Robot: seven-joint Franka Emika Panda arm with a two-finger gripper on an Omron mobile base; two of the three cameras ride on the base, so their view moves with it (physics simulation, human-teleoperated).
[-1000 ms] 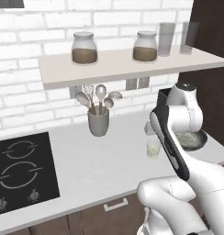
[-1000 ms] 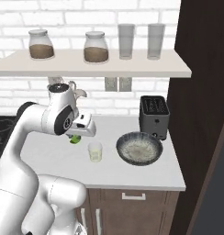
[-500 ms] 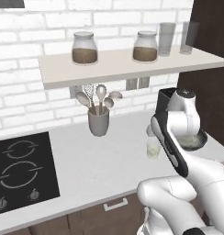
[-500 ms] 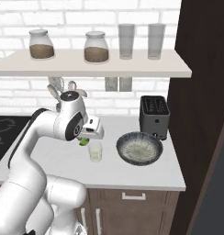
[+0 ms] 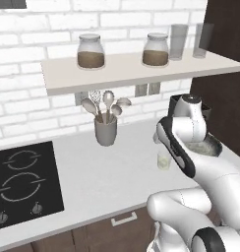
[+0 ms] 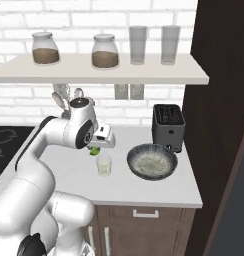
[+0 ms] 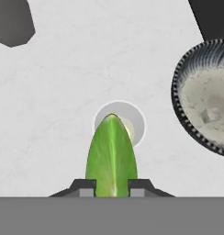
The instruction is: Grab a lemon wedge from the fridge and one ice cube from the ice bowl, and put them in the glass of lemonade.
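My gripper (image 7: 111,186) is shut on the lemon wedge (image 7: 111,156), a green-yellow piece that points down at the counter. Right under its tip stands the glass of lemonade (image 7: 134,124), a small clear tumbler. From the right base view the wedge (image 6: 95,150) hangs in the gripper (image 6: 96,149) just above and left of the glass (image 6: 104,165). The ice bowl (image 6: 152,161) sits to the right of the glass, with a pale ice cube (image 7: 211,114) in it. In the left base view my arm half hides the glass (image 5: 164,161) and bowl (image 5: 206,146). The fridge is out of view.
A black toaster (image 6: 168,125) stands behind the bowl, against a dark tall panel (image 6: 219,100). A grey utensil cup (image 5: 106,132) is at the back wall, a black hob (image 5: 23,182) at the left. A shelf (image 6: 104,74) with jars and tall glasses hangs overhead.
The arm has swung to the right with the wedge held shut in the gripper, from left of the glass to just over it. Glass and bowl have not moved.
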